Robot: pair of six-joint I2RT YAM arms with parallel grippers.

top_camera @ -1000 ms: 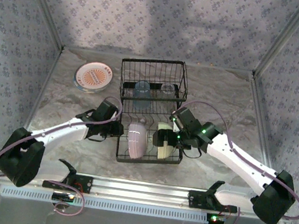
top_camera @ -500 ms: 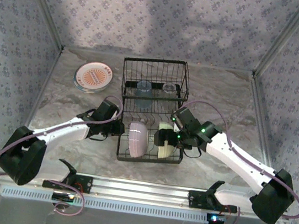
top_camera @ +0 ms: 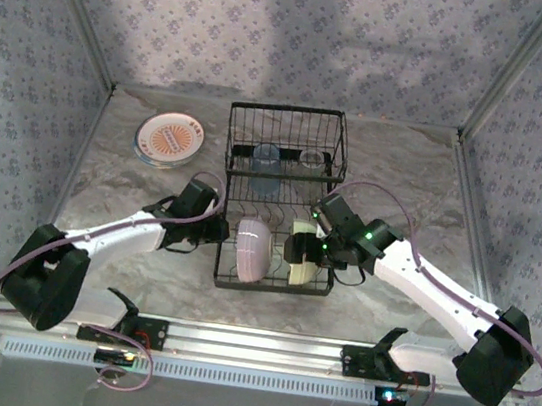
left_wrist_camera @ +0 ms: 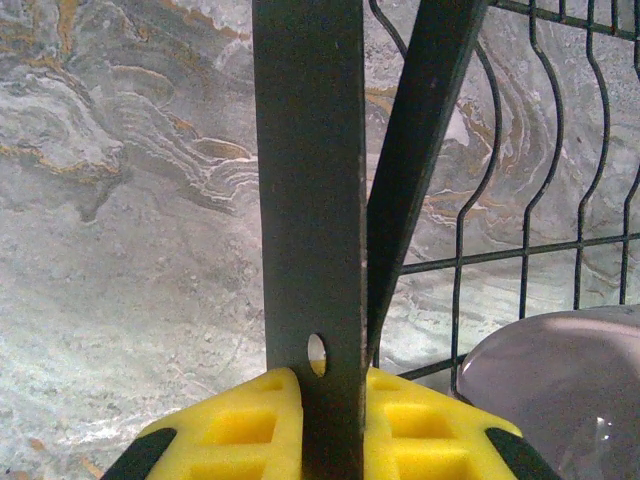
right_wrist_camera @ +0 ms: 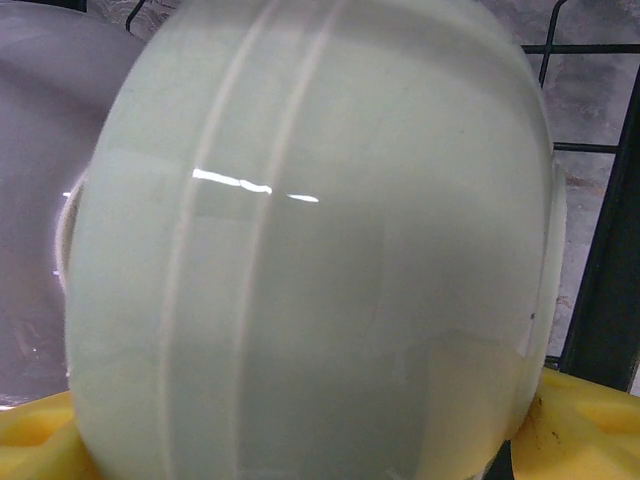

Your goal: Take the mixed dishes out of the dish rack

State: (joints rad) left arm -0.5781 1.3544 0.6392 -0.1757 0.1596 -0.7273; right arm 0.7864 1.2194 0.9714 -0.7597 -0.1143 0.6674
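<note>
Left hand (left_wrist_camera: 318, 425) clamps a flat bar of the black wire dish rack (left_wrist_camera: 308, 180); right hand (right_wrist_camera: 300, 440) straddles the pale yellow-green bowl (right_wrist_camera: 300, 240); whether it grips, I cannot tell.

Glossy ceramic bowl (right_wrist_camera: 300, 250), matt black metal dish rack (left_wrist_camera: 308, 180)

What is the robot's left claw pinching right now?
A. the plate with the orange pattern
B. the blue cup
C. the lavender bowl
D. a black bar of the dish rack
D: in the left wrist view the left gripper has its yellow pads pressed on either side of a flat black bar of the dish rack, while the lavender bowl sits apart behind the wires.
</note>
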